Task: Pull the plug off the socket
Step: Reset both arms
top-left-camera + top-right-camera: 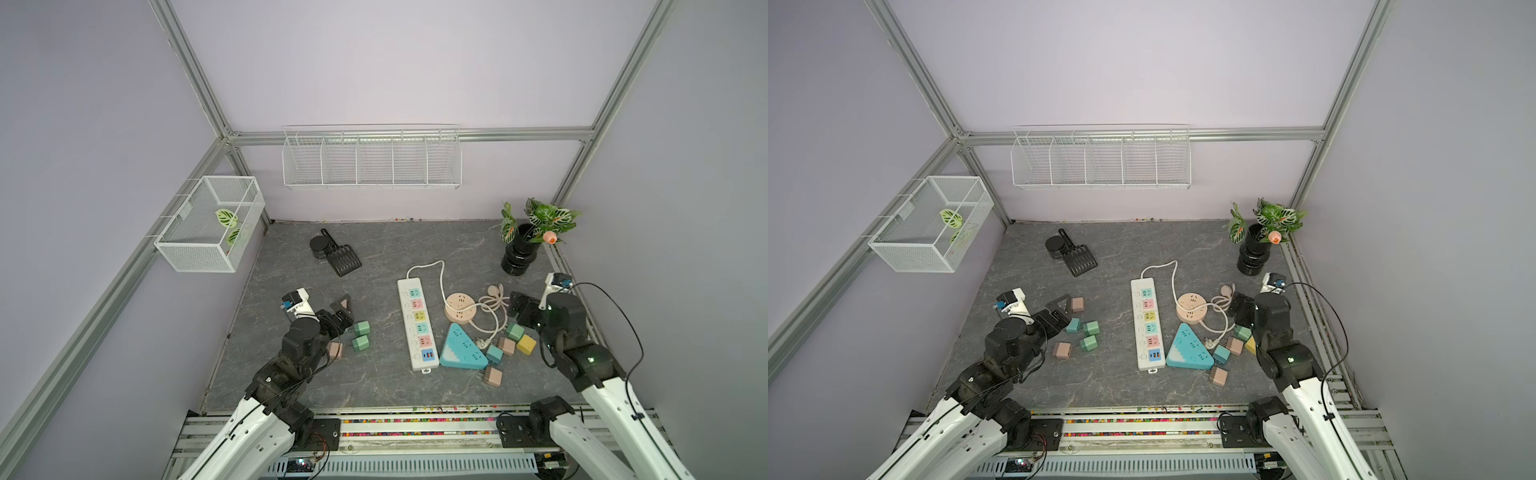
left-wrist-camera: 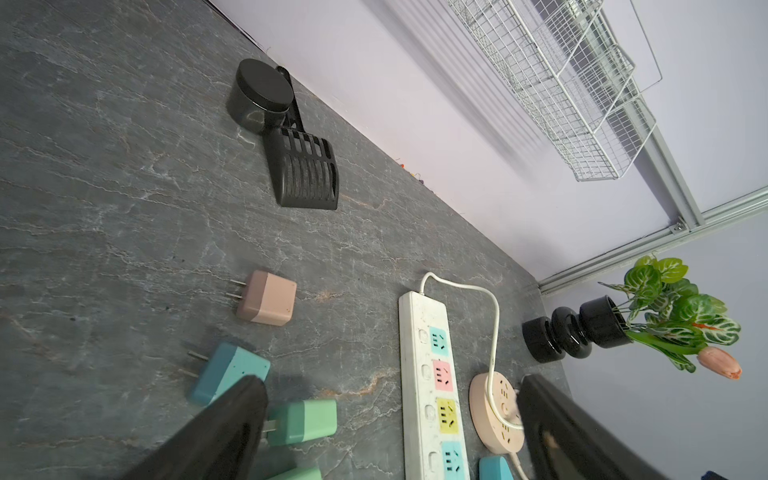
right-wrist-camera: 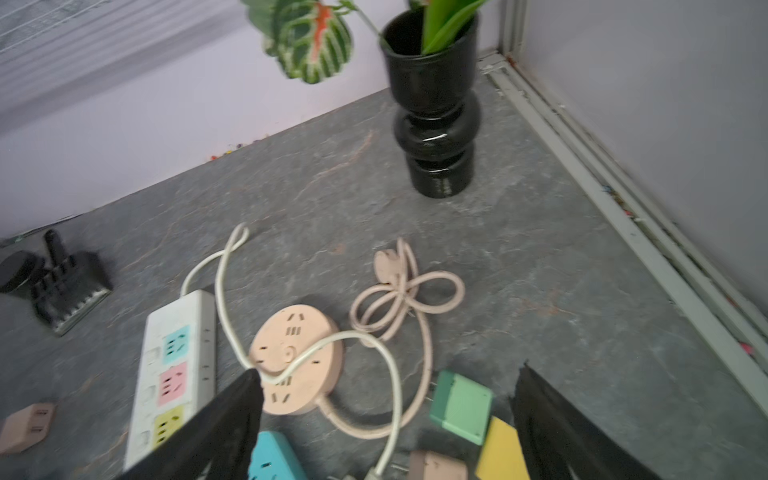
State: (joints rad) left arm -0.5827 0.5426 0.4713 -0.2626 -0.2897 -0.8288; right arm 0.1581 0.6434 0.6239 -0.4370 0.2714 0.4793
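Observation:
The white power strip with coloured sockets lies mid-table. Right of it are a round pink socket and a blue triangular socket. Every socket face that shows is bare. My right gripper hangs open above a loose green plug and a yellow plug, with nothing between its fingers. In a top view it is just right of the round socket. My left gripper is open and empty too, over a blue plug and a green plug left of the strip.
Several more loose plugs lie around, including a pink plug on the left. The strip's white cord loops across the round socket. A black scoop and round tin sit far left, a black vase with a plant at the far right.

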